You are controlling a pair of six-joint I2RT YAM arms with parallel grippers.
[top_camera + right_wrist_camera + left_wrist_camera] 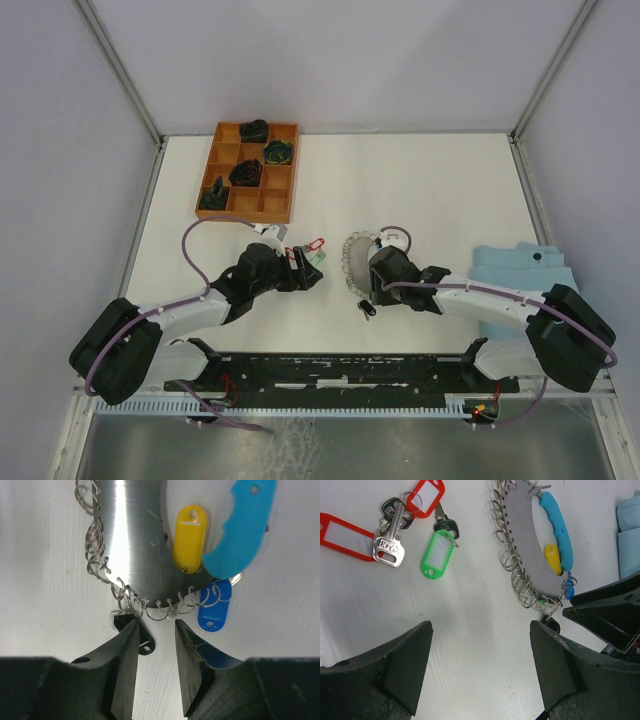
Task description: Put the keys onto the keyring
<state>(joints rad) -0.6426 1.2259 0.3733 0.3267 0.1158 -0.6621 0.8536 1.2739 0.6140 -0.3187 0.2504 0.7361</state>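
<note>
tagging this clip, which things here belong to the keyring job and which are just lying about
Job: silver keys with red and green plastic tags; silver crescent metal keyring with wire loops and light-blue grip.
Lying about: orange wooden compartment tray; folded light-blue cloth.

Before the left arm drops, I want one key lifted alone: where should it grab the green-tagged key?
Probably the green tag, pinched across its narrow width from straight above. It lies flat with both long sides clear, while its key runs up against a red tag, leaving little room there.
</note>
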